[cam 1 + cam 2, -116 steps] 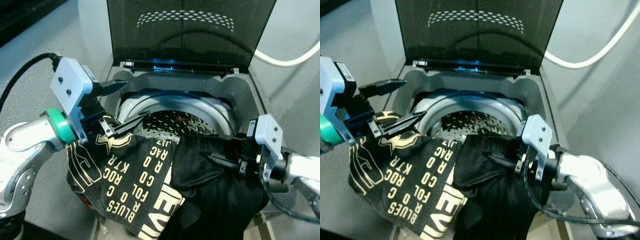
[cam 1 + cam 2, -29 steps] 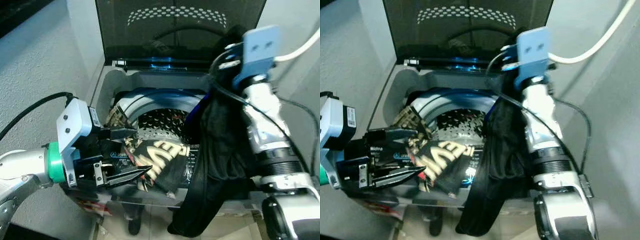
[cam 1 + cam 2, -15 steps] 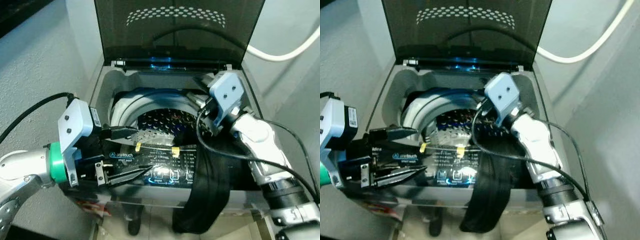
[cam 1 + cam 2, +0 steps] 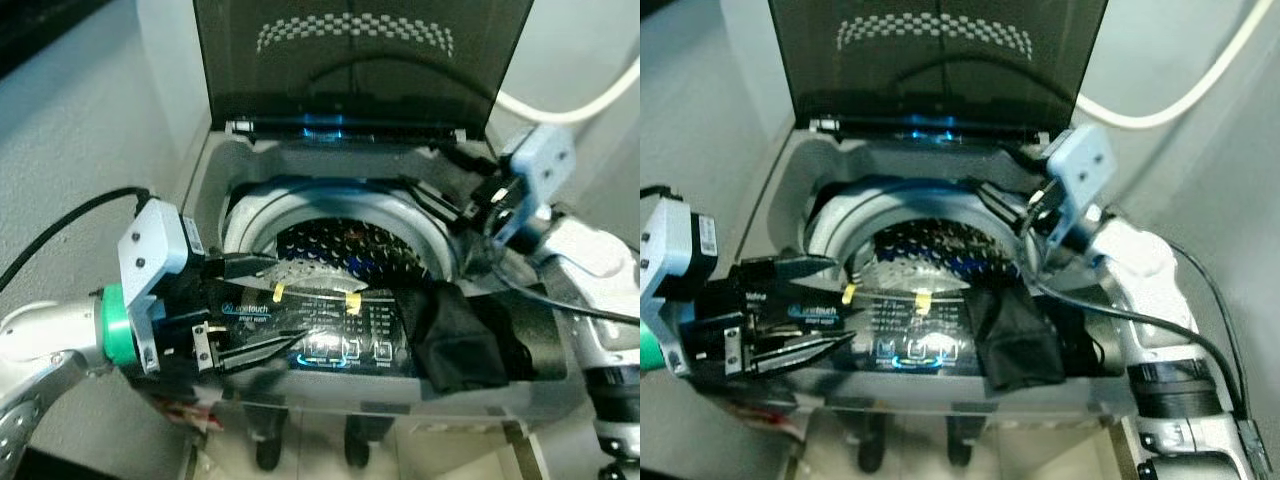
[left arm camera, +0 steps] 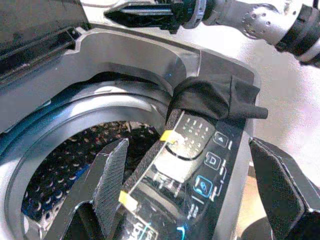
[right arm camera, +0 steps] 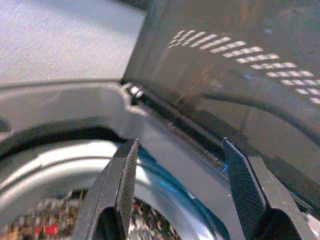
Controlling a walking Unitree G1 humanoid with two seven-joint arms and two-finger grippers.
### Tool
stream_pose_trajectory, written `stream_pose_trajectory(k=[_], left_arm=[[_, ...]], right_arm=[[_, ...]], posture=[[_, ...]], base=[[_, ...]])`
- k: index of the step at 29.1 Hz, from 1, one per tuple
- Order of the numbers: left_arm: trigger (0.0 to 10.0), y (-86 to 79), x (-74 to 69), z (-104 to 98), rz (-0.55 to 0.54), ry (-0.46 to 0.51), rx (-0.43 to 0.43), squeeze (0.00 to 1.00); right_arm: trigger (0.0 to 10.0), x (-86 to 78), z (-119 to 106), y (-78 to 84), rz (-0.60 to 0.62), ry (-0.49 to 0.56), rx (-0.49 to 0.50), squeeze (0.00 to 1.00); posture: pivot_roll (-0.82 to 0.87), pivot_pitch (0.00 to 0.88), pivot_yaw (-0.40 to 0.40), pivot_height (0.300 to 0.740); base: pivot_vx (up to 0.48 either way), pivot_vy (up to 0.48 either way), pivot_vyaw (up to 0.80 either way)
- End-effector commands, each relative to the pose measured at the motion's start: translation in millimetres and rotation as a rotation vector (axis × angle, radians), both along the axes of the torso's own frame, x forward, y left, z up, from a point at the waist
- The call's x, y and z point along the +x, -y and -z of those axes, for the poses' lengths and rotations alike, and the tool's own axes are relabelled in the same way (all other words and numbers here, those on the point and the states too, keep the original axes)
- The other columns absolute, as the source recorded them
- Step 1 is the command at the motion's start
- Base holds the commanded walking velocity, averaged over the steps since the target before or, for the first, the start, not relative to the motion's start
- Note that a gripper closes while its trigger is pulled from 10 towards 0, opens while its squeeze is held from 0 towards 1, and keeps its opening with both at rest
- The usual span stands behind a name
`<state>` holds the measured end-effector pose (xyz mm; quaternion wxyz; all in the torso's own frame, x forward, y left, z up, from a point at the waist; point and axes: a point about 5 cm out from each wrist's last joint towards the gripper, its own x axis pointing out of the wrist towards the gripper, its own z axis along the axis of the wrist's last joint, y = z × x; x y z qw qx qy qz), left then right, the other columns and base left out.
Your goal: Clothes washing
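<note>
While draped: black garment [image 4: 458, 338] soft, light, limp; pinch bunched fold on washer rim [image 4: 520, 385].
Left gripper [image 4: 248, 310]: fingers wide, empty.
Right gripper [image 4: 1002, 205]: fingers wide, empty.

A home laundry corner; a top-loading washer [image 4: 250, 160] stands with its dark lid [image 4: 360, 60] raised against plain grey walls [image 4: 80, 130]; a white hose [image 4: 570, 105] runs along the wall behind the washer; pale floor tiles [image 4: 440, 455] lie below its front.

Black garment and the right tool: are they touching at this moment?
Apart. In the left eye view the right tool hangs open above the drum's far rim, while the black garment lies draped over the washer's front edge.
</note>
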<state>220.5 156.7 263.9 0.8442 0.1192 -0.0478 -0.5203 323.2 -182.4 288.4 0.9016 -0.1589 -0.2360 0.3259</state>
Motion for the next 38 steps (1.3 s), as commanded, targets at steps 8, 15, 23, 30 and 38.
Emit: stream_pose_trajectory(k=[8,15,23,30,38], left_arm=[[10.0,2.3,17.8,2,-0.1,0.021,-0.043,0.0],[10.0,1.2,17.8,2,-0.092,0.016,-0.037,0.0],[10.0,-1.0,14.1,4,-0.069,0.002,-0.022,0.0],[10.0,-1.6,14.4,5,-0.054,-0.003,-0.009,0.0],[10.0,-1.9,14.2,5,-0.047,-0.004,-0.003,0.0]], right_arm=[[10.0,-11.5,33,-22.9,0.01,-0.085,0.187,0.0],[10.0,-39.3,53,-8.4,-0.185,-0.248,-0.058,0.0],[10.0,-50.2,30,44.6,-0.092,-0.242,-0.141,0.0],[10.0,-66.9,51,45.7,-0.189,-0.379,-0.163,0.0],[10.0,-68.7,64,52.0,-0.238,-0.475,-0.17,0.0]], posture=[[0.13,0.066,0.062,0.74],[0.12,0.062,0.076,0.74],[0.12,0.059,0.074,0.74],[0.12,0.059,0.081,0.74],[0.13,0.056,0.081,0.74]], base=[[0.0,0.0,0.0],[0.0,0.0,0.0],[0.0,0.0,0.0],[0.0,0.0,0.0],[0.0,0.0,0.0]])
